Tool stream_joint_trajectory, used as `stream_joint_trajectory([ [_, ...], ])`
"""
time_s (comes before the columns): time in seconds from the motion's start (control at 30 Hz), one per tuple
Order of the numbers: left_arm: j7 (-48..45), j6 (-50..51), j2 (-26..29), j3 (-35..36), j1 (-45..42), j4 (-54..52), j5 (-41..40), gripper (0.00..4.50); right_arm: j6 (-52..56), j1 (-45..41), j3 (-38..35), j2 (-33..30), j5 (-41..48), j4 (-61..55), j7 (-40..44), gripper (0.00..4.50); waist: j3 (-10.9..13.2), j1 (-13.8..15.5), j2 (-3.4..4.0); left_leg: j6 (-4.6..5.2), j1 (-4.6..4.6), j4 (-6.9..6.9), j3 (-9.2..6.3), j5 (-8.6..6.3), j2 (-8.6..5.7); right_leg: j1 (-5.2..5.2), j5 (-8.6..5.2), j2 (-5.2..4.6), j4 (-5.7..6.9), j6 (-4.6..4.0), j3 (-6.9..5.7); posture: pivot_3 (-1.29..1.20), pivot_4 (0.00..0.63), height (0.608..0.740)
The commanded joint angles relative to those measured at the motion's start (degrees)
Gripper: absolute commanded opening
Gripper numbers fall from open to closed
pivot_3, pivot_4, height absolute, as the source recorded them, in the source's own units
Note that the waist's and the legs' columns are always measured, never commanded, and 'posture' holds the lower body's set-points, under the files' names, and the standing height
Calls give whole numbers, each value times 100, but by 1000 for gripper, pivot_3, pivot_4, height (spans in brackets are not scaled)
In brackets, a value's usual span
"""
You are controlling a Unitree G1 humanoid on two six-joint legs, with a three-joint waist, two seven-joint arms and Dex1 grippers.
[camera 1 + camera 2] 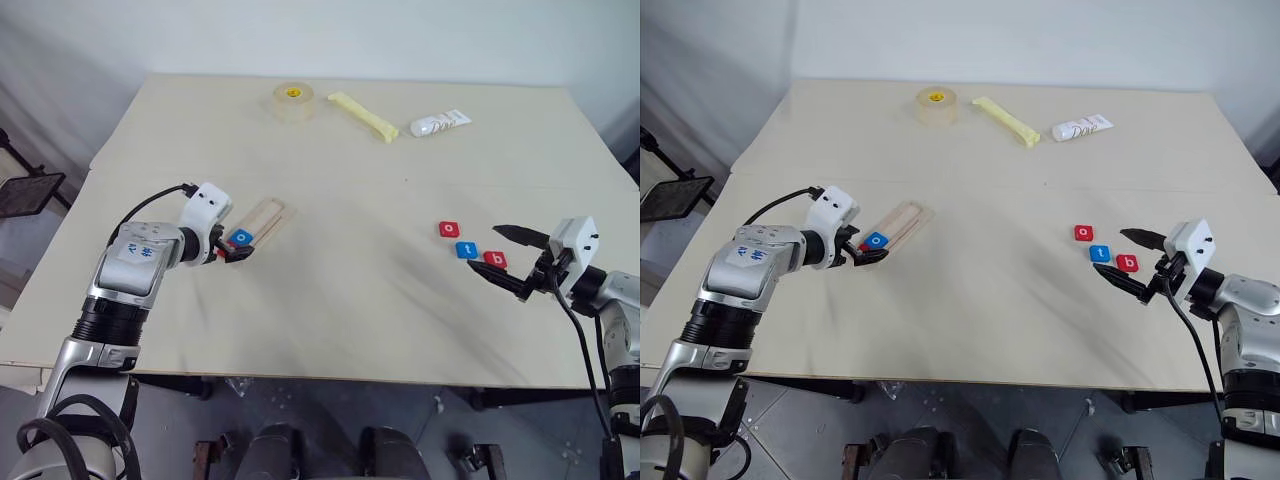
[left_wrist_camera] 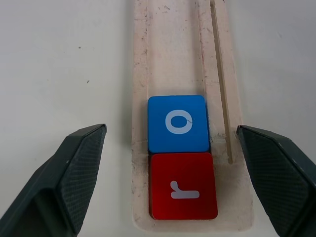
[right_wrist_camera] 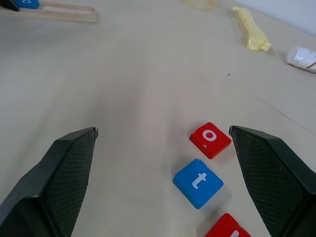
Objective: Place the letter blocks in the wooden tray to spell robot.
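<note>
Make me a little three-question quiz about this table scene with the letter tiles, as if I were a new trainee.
1. Which two letter blocks already lie in the wooden tray?
A. red r and blue o
B. blue t and red b
C. red o and blue t

2. True or false: the left gripper is clamped on the blue o.

3. Fill in: near the right gripper, the loose tiles on the table are the red o, the blue t and the red ____.

Key: 1 A. 2 false; its fingers stand open either side of the tray. 3 b.
</note>
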Motion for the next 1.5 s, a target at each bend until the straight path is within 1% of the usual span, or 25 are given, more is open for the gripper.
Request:
stream_joint_trajectory([
  [0.03,-36,232,144,-174,273,38,168,4500,8,-57,-21,-76,27,-46,-5,4461,0,-12,1,0,0,0,0,0,0,-1,0,0,0,0,0,0,150,740],
  [0.27,-20,420,295,-147,365,-417,147,4500,42,-70,-5,-57,9,-62,-33,4461,-1,-89,1,-1,2,-4,1,0,2,-1,0,1,2,0,2,0,150,740],
  [0.43,26,709,383,-193,318,-674,156,4500,75,-66,9,-40,5,-96,-45,4461,1,-117,-2,-1,0,-4,-1,0,3,-3,0,2,3,0,4,0,150,740],
  [0.53,39,895,383,-101,269,-832,79,4500,93,-92,31,-29,6,-98,-62,4461,1,-118,-2,-1,-1,-4,-1,0,2,-4,0,1,4,0,9,0,150,740],
  [0.8,30,932,303,-142,327,-660,71,4500,105,-160,109,-25,8,-53,-116,4461,1,-119,-2,-1,-1,-4,-1,0,2,-3,0,1,2,0,17,0,150,740],
  [0.9,55,858,287,-201,361,-564,125,3914,74,-201,136,-25,-3,-14,-147,4500,1,-119,-1,-1,0,-4,0,0,2,-3,0,1,2,0,19,0,150,740],
  [0.97,52,847,263,-190,361,-530,109,3407,74,-208,138,-24,0,-14,-158,4500,1,-119,-2,-1,0,-4,0,0,2,-2,0,1,3,0,20,0,150,740],
  [1.07,-78,808,292,-239,348,-486,71,3405,68,-192,131,-22,3,-31,-185,4500,1,-119,-1,-1,1,-3,0,0,1,-2,0,0,3,0,22,0,150,740],
  [1.17,-322,275,355,-386,139,-545,145,3405,94,-78,51,-57,44,-122,-240,4500,1,-108,-1,-1,1,-3,0,0,1,-2,0,0,3,0,21,0,150,740],
  [1.23,-489,107,375,-498,-40,-616,165,3405,109,-9,22,-69,69,-183,-263,4500,2,-81,-3,-1,-1,-2,-1,0,-1,-2,0,-1,2,0,20,0,150,740],
  [1.4,-1009,-136,195,-891,-575,-853,111,3405,112,195,-54,-78,132,-351,-342,4500,11,0,-13,0,-20,2,-1,0,-4,-17,0,-1,0,0,14,0,150,740],
  [1.5,-1427,-397,-26,-1380,-974,-920,192,3405,109,458,-172,-115,208,-525,-355,4500,11,46,-14,0,-27,2,-6,0,-5,-20,0,0,-1,0,4,0,150,740],
])
